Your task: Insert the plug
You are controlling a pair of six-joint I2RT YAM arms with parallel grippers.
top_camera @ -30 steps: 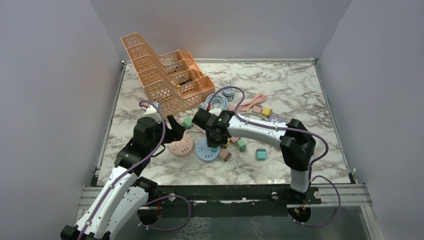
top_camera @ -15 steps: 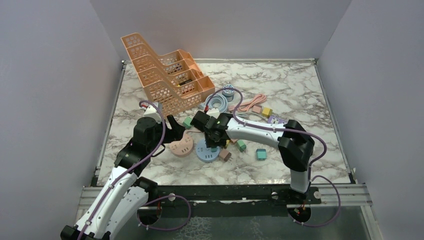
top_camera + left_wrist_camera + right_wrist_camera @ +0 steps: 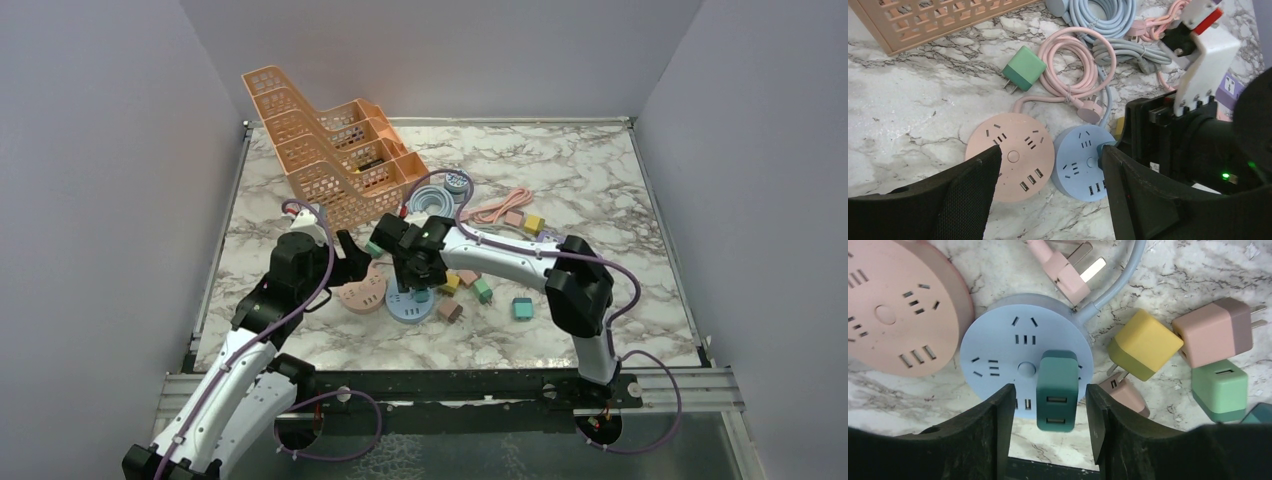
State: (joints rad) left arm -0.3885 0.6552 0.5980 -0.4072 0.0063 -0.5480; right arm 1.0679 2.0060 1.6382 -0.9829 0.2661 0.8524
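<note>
Between the right end effector [image 3: 1050, 390] fingers [image 3: 998, 420] stands the green plug [image 3: 1057, 371], untouched.

A marbled surface [image 3: 600, 180] is seen. At its far left an orange tiered rack [image 3: 330, 150] is placed. Near the middle a pink round socket [image 3: 1010, 155] and a blue round socket [image 3: 1080, 162] are laid just beside each other. Behind them a green charger [image 3: 1023, 69] and a coiled pink cable [image 3: 1068, 60] are found. A yellow adapter [image 3: 1144, 344], a pink adapter [image 3: 1215, 332] and a light green adapter [image 3: 1220, 389] are gathered close together to the right.

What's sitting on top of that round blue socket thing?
A dark green charger block stands on the blue socket hub. Its prongs are hidden underneath, so how deep they sit can't be seen.
</note>
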